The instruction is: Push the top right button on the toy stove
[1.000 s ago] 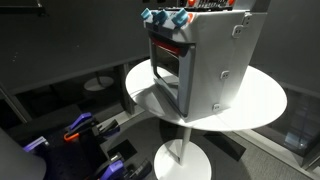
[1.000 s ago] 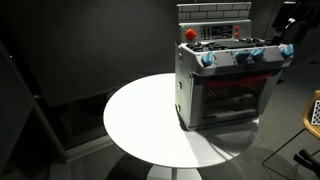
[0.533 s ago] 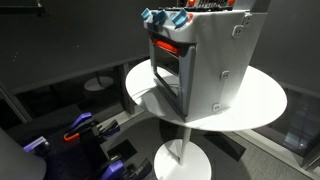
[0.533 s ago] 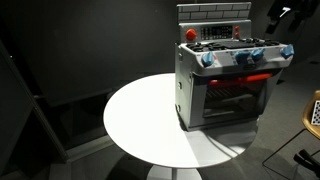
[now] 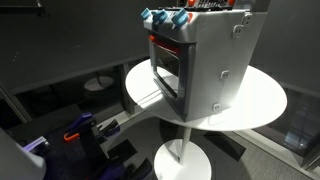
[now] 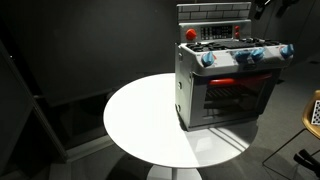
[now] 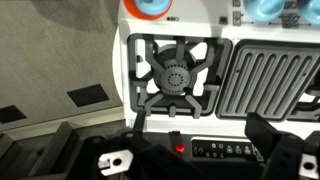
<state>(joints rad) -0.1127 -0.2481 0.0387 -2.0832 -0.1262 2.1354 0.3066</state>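
The toy stove [image 6: 225,85] is a silver-grey box with a dark glass door, a red strip and blue knobs [image 6: 245,56]. It stands on a round white table [image 6: 140,120] and shows in both exterior views [image 5: 205,60]. My gripper [image 6: 270,6] hangs above the stove's back right corner, mostly cut off by the frame edge. In the wrist view my gripper [image 7: 200,142] is open and empty, its dark fingers either side of the back panel. A small red button [image 7: 179,147] and a row of tiny buttons [image 7: 225,150] lie between them. The burner grate [image 7: 175,75] lies beyond.
The table [image 5: 265,100] stands on a single pedestal foot [image 5: 185,160]. Purple and orange equipment [image 5: 80,130] lies on the floor beside it. A wooden stool [image 6: 313,110] stands at the frame edge. Dark curtains surround the scene.
My gripper has risen and shifted from beside the stove's right knobs to above its back panel. The stove has not moved.
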